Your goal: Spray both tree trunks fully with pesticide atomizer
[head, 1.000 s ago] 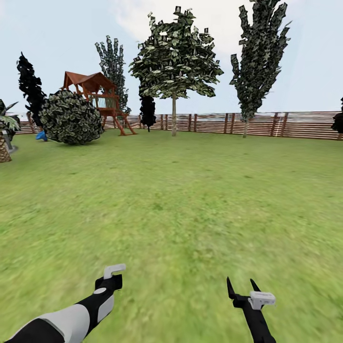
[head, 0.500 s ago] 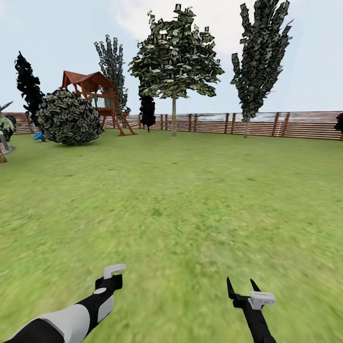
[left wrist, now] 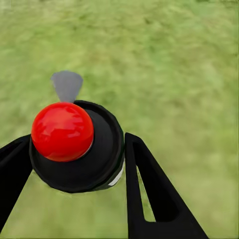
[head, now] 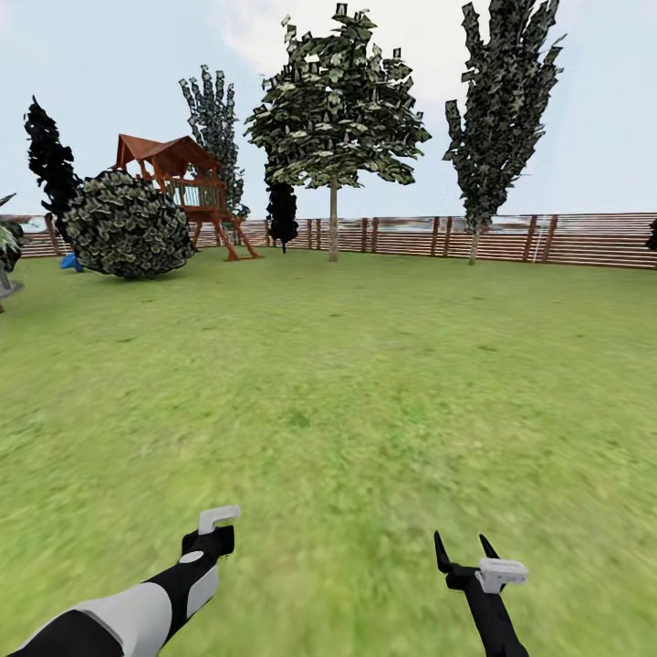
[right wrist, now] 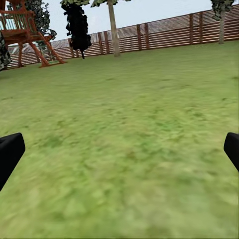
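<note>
My left gripper (left wrist: 77,142) is shut on the pesticide atomizer (left wrist: 94,164), a round black body with a red knob on top and a grey nozzle, one black finger on each side. In the head view the left arm ends low at the left (head: 217,534). My right gripper (head: 464,553) hangs low at the right, open and empty over the grass floor (head: 347,401); its fingertips (right wrist: 10,152) stand far apart. Two trees rise far ahead by the fence, one with its trunk (head: 333,224) at the centre, the other with its trunk (head: 473,245) to the right.
A brown slat fence (head: 547,239) closes the far side of the lawn. A round bush (head: 123,228) and a wooden play tower (head: 187,182) stand at the far left, with dark cypresses (head: 47,164) near them. Open grass lies between me and the trees.
The whole picture has spread slightly outward, so the camera has moved a little forward. Both arms keep the same pose in the view.
</note>
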Controlling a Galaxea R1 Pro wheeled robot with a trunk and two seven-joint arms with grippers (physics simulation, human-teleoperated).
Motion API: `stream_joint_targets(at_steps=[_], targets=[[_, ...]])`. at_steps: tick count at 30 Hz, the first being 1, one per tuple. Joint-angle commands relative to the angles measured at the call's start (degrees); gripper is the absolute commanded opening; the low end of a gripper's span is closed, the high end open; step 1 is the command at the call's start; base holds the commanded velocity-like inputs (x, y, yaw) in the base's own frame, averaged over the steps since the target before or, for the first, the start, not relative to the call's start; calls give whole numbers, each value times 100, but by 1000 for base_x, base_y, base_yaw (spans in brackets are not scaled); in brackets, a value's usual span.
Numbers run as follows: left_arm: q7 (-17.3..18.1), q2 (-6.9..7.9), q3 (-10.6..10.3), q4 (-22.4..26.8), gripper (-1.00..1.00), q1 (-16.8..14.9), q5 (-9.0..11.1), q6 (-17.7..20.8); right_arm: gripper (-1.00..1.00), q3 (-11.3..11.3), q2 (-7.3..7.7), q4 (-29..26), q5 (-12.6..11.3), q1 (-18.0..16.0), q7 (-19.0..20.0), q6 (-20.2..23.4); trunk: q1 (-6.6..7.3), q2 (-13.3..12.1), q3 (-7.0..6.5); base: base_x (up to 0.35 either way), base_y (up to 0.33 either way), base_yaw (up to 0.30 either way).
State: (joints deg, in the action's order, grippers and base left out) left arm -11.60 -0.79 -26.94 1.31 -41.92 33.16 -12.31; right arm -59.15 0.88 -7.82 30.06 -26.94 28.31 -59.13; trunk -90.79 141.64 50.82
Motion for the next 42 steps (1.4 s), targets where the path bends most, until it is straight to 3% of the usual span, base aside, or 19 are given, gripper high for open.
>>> stream_joint_targets(at_steps=[1, 42], targets=[[-1, 0, -5, 1, -100, 0, -3, 0, 100, 0, 0, 0, 0, -1, 4, 0, 0, 0, 0, 324, 0, 0], [-1, -41, -6, 1, -100, 0, -3, 6, 100, 0, 0, 0, 0, -3, 3, 4, 0, 0, 0, 318, 0, 0]])
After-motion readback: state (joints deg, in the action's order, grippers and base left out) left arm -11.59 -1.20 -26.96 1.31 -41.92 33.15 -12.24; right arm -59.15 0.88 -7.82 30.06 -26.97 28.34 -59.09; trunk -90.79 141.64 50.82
